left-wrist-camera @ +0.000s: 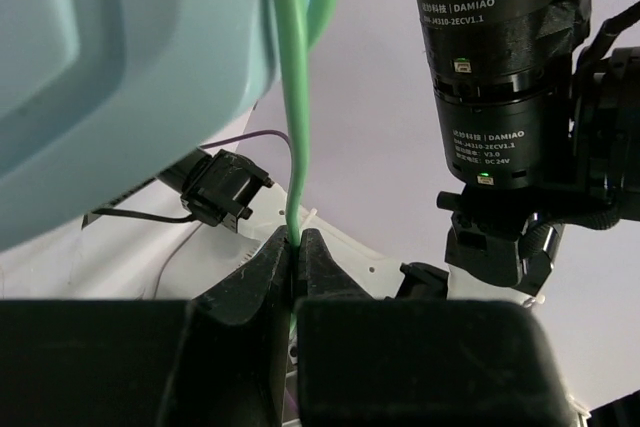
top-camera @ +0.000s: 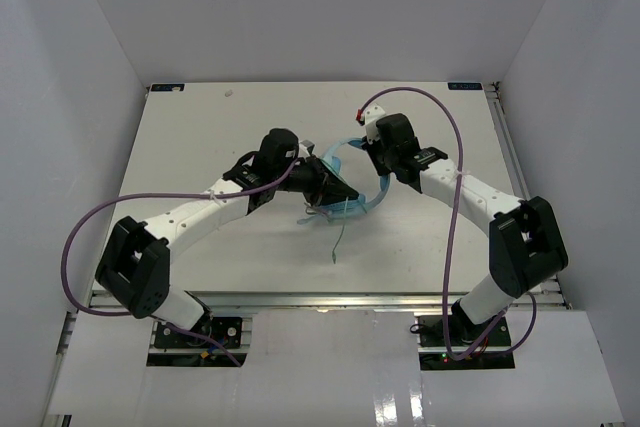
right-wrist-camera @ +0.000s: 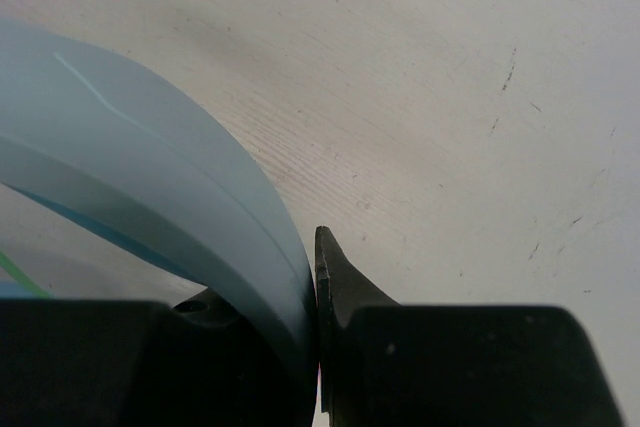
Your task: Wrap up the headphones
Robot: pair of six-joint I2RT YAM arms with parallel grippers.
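Note:
The light blue headphones (top-camera: 362,205) are held up over the middle of the table between the two arms. My left gripper (top-camera: 322,185) is shut on their thin pale green cable (left-wrist-camera: 294,127), which rises from my fingertips past a pale blue earcup (left-wrist-camera: 110,67). A loose end of the cable (top-camera: 338,242) trails toward the near edge. My right gripper (top-camera: 372,154) is shut on the light blue headband (right-wrist-camera: 190,237), pinched between my fingers well above the table.
The right arm's black motor housing (left-wrist-camera: 500,97) stands close to the right of my left gripper. Thick purple arm cables (top-camera: 455,197) loop over both arms. White walls (top-camera: 70,97) enclose the table on three sides.

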